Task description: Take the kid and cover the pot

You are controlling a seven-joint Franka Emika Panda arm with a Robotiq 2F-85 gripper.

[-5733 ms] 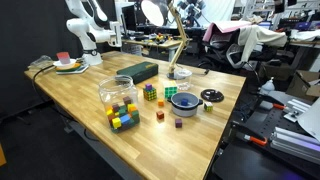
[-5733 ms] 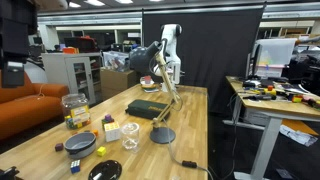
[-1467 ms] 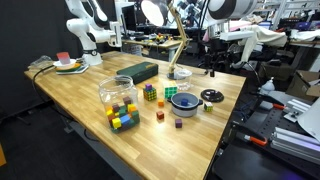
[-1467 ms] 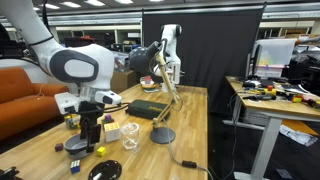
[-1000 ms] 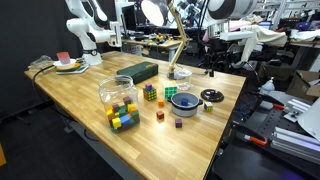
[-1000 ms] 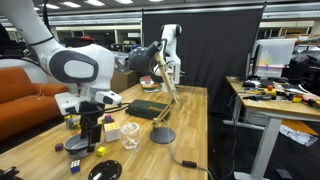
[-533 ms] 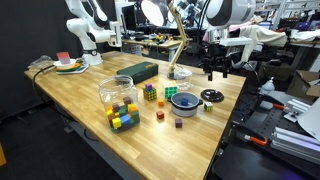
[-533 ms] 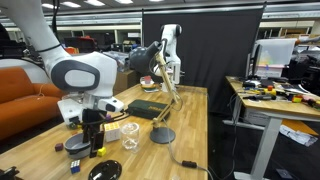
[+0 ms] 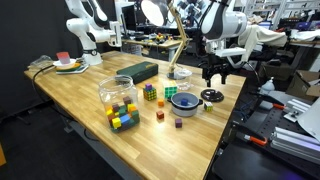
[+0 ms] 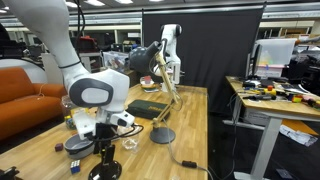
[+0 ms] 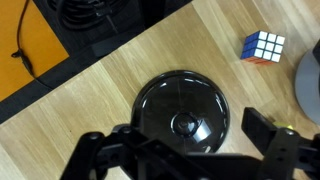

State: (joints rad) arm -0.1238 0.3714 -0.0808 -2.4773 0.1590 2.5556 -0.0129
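Observation:
The black round lid (image 9: 211, 96) lies flat on the wooden table near its edge, beside the blue-grey pot (image 9: 184, 100). In an exterior view both show at the near end: the lid (image 10: 103, 171) and the pot (image 10: 80, 145). My gripper (image 9: 212, 78) hangs just above the lid, open and empty; it also shows in an exterior view (image 10: 103, 156). In the wrist view the lid (image 11: 180, 112) with its central knob sits between my spread fingers (image 11: 180, 138). The pot's rim (image 11: 312, 80) shows at the right edge.
A Rubik's cube (image 11: 262, 47) lies beside the pot. A clear jar of coloured blocks (image 9: 118, 95), small loose cubes (image 9: 159, 116), a dark green box (image 9: 138, 71) and a desk lamp base (image 9: 180, 72) stand on the table. Cables (image 11: 90, 15) lie beyond the table edge.
My arm has come down and moved over the lid; the gripper now sits lower, just above it. The lid and the pot have not moved.

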